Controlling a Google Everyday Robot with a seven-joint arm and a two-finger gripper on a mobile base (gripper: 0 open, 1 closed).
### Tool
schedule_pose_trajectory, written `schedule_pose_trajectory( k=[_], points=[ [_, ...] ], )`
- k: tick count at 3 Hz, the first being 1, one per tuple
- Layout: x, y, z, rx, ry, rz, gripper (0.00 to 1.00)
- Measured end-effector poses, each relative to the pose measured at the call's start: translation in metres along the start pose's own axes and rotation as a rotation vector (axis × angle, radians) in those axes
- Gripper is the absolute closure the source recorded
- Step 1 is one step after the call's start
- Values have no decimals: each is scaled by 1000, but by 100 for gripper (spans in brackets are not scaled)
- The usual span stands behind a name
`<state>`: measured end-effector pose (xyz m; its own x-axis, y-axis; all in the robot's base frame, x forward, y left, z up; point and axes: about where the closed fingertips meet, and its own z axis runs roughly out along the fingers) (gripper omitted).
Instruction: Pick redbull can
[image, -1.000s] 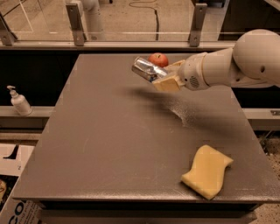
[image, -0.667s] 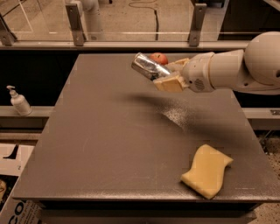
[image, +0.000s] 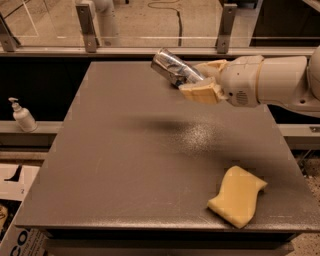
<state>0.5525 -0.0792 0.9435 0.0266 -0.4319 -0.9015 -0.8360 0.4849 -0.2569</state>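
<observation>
The redbull can (image: 172, 68) is a slim shiny silver can with dark patches. It is tilted, its end pointing up and left, held well above the far part of the grey table (image: 125, 165). My gripper (image: 200, 80), cream-coloured on a white arm coming in from the right, is shut on the can's lower end. The can's shadow falls on the tabletop below it. The red apple is hidden behind the gripper and can.
A yellow sponge (image: 237, 196) lies near the table's front right corner. A white pump bottle (image: 22, 116) stands on a ledge to the left. A glass rail with metal posts (image: 86, 26) runs behind the table. Cardboard boxes sit at the lower left.
The gripper has lifted the can higher and kept it tilted. The red apple, visible behind the can before, is now covered by it.
</observation>
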Motion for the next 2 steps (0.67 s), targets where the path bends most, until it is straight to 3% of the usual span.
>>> schedule_pose_trajectory(
  k=[1, 2],
  points=[
    [-16, 6, -12, -10, -39, -12, 100],
    [-18, 7, -11, -13, -41, -14, 82]
  ],
)
